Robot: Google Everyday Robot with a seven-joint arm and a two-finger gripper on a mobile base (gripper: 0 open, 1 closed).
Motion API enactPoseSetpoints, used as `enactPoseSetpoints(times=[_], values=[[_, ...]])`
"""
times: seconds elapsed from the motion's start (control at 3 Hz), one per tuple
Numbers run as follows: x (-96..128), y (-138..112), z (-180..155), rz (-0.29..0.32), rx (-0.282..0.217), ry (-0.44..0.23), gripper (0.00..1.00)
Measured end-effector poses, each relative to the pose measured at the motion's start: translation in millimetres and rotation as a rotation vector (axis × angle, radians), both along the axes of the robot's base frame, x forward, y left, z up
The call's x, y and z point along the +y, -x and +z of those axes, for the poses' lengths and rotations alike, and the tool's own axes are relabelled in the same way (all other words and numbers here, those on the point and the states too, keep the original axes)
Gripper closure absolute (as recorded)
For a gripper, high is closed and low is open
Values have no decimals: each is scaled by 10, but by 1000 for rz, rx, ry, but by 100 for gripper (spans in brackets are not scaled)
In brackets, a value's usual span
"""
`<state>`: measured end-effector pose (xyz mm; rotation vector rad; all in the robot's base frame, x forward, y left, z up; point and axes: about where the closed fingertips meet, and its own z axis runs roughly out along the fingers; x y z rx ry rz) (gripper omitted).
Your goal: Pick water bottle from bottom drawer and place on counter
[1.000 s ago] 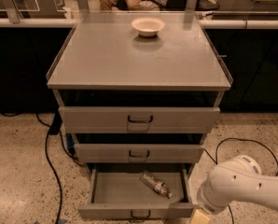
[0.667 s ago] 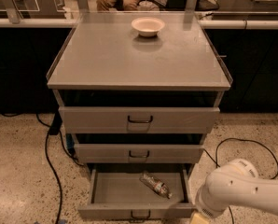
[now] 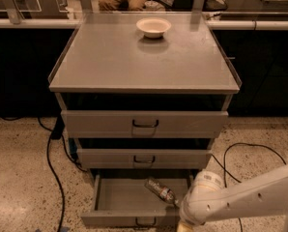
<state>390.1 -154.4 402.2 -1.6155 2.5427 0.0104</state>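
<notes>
The water bottle [image 3: 160, 190] lies on its side, slanted, toward the right of the open bottom drawer [image 3: 120, 199]. My white arm reaches in from the lower right. Its rounded wrist [image 3: 202, 202] hangs over the drawer's right front corner, just right of the bottle's near end. The gripper [image 3: 184, 225] points down at the picture's bottom edge, in front of the drawer's front panel, and is mostly cut off. The counter [image 3: 110, 62] spreads above the drawers as a flat grey top.
A white bowl [image 3: 154, 27] sits at the back of the counter. The two upper drawers [image 3: 145, 124] are pushed in. Black cables [image 3: 52, 153] trail over the speckled floor on the left and more run on the right [image 3: 240, 149]. A white-edged bench [image 3: 33, 23] runs behind.
My arm has swung left, from beside the cabinet to over the drawer's right front corner, close to the bottle. The bottle and drawers have stayed put.
</notes>
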Motion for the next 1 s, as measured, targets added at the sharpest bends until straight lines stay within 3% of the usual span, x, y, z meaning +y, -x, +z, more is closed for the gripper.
enactPoseSetpoints(times=[0.33, 0.67, 1.0], values=[[61, -111, -101, -2, 2, 2, 0], [241, -535, -321, -15, -24, -15, 0], [242, -644, -423, -28, -17, -13, 0]])
